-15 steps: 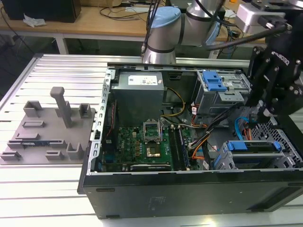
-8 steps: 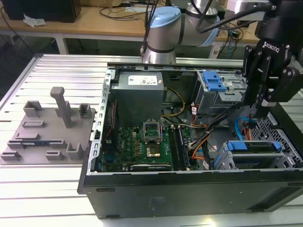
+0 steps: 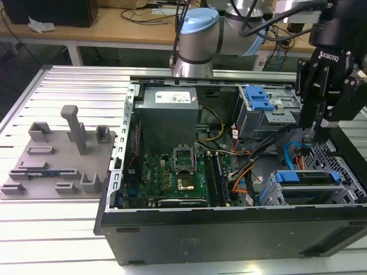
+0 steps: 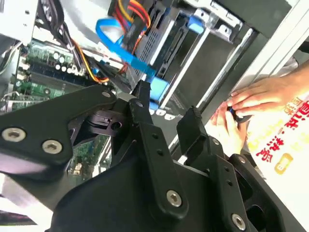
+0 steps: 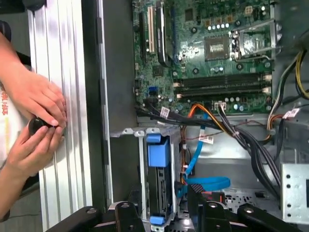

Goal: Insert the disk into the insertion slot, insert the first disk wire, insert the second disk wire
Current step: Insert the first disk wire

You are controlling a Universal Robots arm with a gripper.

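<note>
A ribbed metal table (image 3: 51, 229) carries the open computer case (image 3: 229, 243), with a cluttered wooden table (image 3: 114, 31) behind it. In the exterior view the arm (image 3: 198, 34) comes in from 12 o'clock. Its hand (image 3: 314, 130) hangs fingers-down near 3 o'clock, fingers apart and gripping nothing. Just below, at 4 o'clock, the disk (image 3: 307, 177) sits in the insertion slot (image 3: 351, 190). Its long axis runs 9 to 3, with the blue handle toward the motherboard (image 3: 172, 172).

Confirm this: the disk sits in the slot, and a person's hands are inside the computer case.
Wrong on the hands: the first wrist view shows them outside the case, over the ribbed table. The disk does sit in the slot.
</note>
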